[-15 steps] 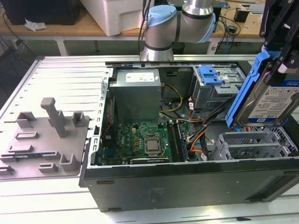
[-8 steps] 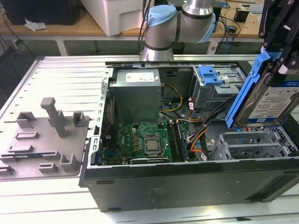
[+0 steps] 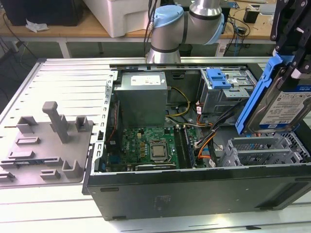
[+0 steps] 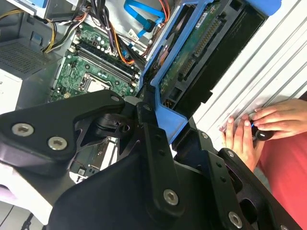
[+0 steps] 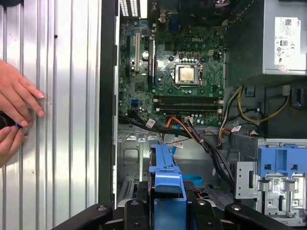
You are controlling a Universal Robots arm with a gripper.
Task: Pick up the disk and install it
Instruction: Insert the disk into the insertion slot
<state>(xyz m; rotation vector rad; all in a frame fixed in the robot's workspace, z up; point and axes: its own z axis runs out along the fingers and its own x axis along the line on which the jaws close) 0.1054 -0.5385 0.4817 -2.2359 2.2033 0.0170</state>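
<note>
Gripper (image 3: 291,68) clamps the silver disk (image 3: 285,110), white-and-blue label, blue bracket framing it, tilted above the open computer case (image 3: 194,194).

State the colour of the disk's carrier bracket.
Blue; the carrier bracket on the disk shows best in the exterior view.

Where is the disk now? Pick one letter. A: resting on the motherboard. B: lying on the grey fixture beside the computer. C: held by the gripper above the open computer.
C: the gripper is shut on the disk, holding it tilted above the open computer case.
</note>
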